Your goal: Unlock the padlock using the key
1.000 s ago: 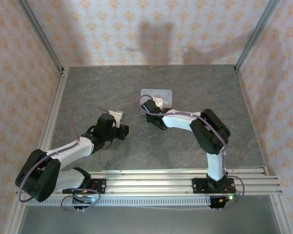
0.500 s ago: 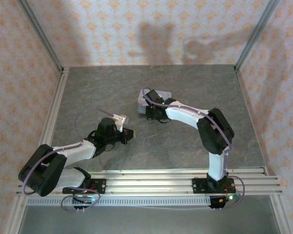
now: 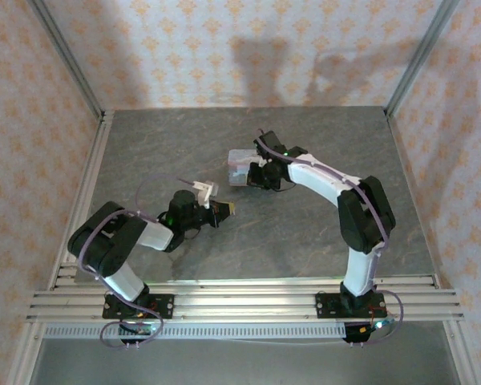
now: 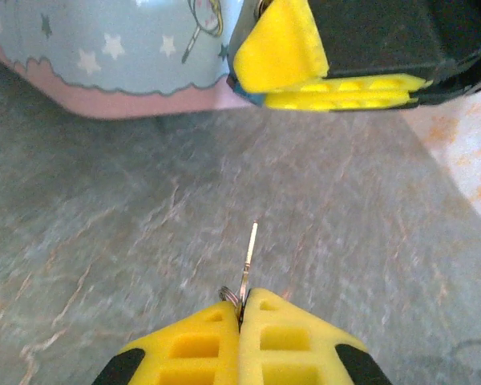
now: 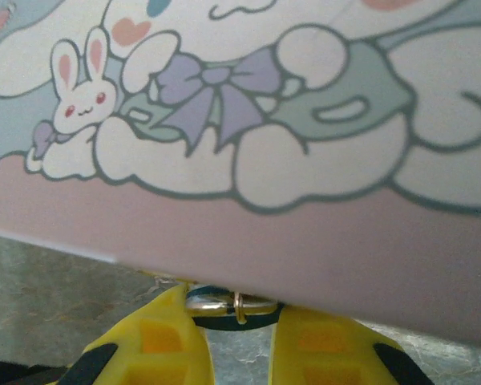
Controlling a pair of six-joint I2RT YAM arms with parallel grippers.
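The left gripper (image 4: 242, 301) pinches the key (image 4: 249, 253), blade jutting ahead of its fingertips; the right gripper (image 5: 234, 330) clamps the padlock (image 5: 224, 305) between its tips, the cartoon tin (image 5: 321, 241) crowding just beyond.

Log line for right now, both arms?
left gripper: shut on key | right gripper: shut on padlock at tin | key: not yet inserted

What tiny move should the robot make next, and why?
Probably ease the left gripper forward: it pinches the key, tip pointing toward the right gripper, which holds the padlock at the tin's edge, a gap away.
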